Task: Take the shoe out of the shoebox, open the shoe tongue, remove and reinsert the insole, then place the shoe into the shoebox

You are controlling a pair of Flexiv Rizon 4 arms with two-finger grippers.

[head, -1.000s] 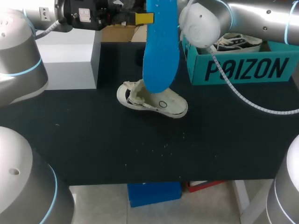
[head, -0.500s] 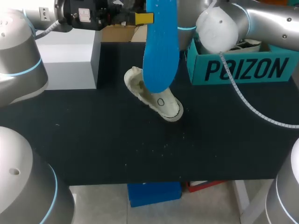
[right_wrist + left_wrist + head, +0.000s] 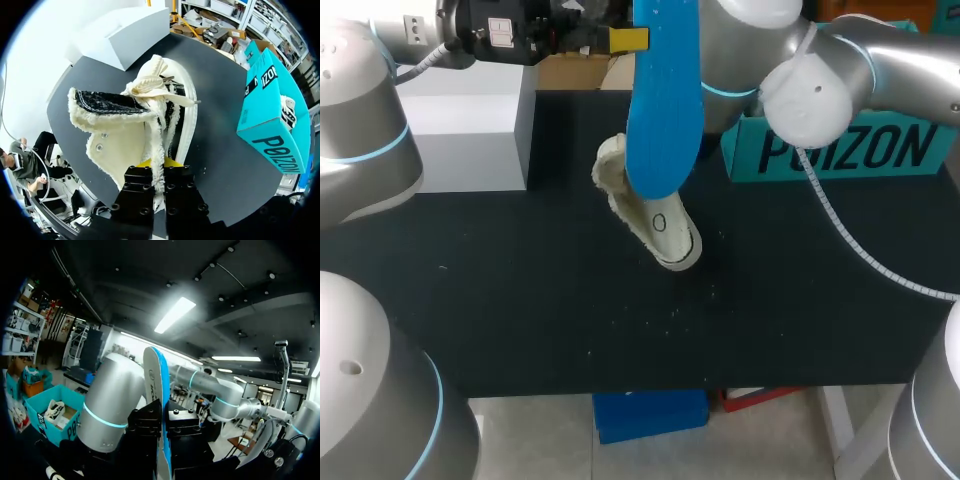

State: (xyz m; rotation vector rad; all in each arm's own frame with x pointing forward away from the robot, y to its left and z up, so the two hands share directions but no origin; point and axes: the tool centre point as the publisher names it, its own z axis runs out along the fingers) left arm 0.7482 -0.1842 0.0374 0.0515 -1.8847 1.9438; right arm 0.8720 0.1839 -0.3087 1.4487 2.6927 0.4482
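Note:
A long blue insole [image 3: 665, 100] hangs upright over the table's middle, my left gripper [image 3: 632, 38] shut on its upper end. In the left wrist view the insole [image 3: 152, 375] stands edge-on between that gripper's [image 3: 162, 416] black fingers. Below and behind it is a cream fleece-lined shoe [image 3: 652, 215], tilted, heel toward the table's front. My right gripper [image 3: 156, 167] is shut on the fleece edge of the shoe [image 3: 135, 120]; in the head view the insole hides it. The teal shoebox [image 3: 850, 150] stands at the back right, partly behind my right arm [image 3: 815, 100].
A white box [image 3: 470, 130] stands at the back left of the black table [image 3: 520, 300]. In the right wrist view the white box [image 3: 130, 35] lies ahead of the shoe, and the shoebox [image 3: 270, 115] beside it holds another shoe.
The shoe has swung from lying sideways with its heel to the right to pointing its heel toward the table's front. My right arm's elbow has shifted right. The insole and left gripper stayed put.

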